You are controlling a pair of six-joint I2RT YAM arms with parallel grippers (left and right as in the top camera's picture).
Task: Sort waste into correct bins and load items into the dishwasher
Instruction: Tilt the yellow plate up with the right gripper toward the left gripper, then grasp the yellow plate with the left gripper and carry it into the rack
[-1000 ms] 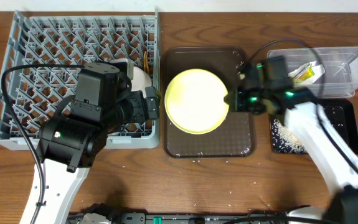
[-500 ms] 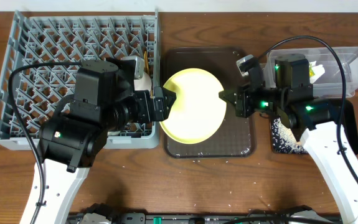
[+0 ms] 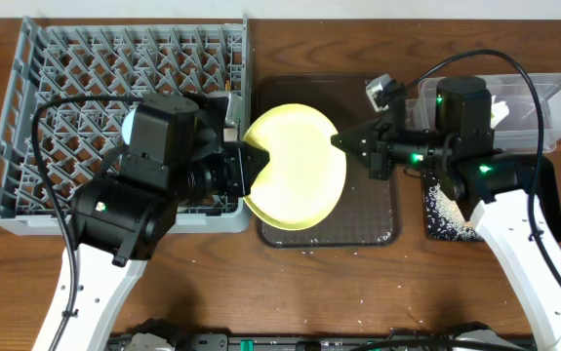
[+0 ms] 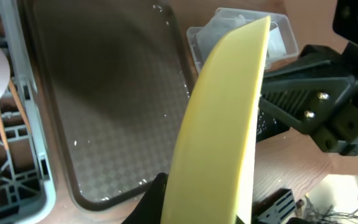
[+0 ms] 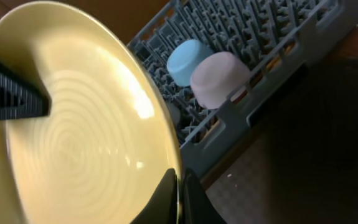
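Note:
The round yellow plate [image 3: 295, 166] hangs tilted above the brown serving tray [image 3: 368, 214], gripped on both sides. My left gripper [image 3: 257, 164] is shut on its left rim, and in the left wrist view the plate [image 4: 225, 118] stands edge-on between the left gripper's [image 4: 203, 208] fingers. My right gripper [image 3: 344, 144] is shut on the right rim, with the right gripper's [image 5: 179, 193] fingers pinching the plate [image 5: 73, 124]. A light blue bowl [image 5: 188, 57] and a white bowl [image 5: 219, 78] sit upside down in the grey dishwasher rack [image 3: 65, 78].
The clear tub [image 3: 543, 97] at the back right holds a snack wrapper [image 3: 498, 109]. Beside it, the black tray [image 3: 539, 200] holds pale rice scraps [image 3: 446, 210]. My left arm covers the rack's front middle.
My left gripper has closed on the plate's left rim. The plate has risen off the serving tray, tilted more steeply and shifted slightly left. The right gripper has kept its hold.

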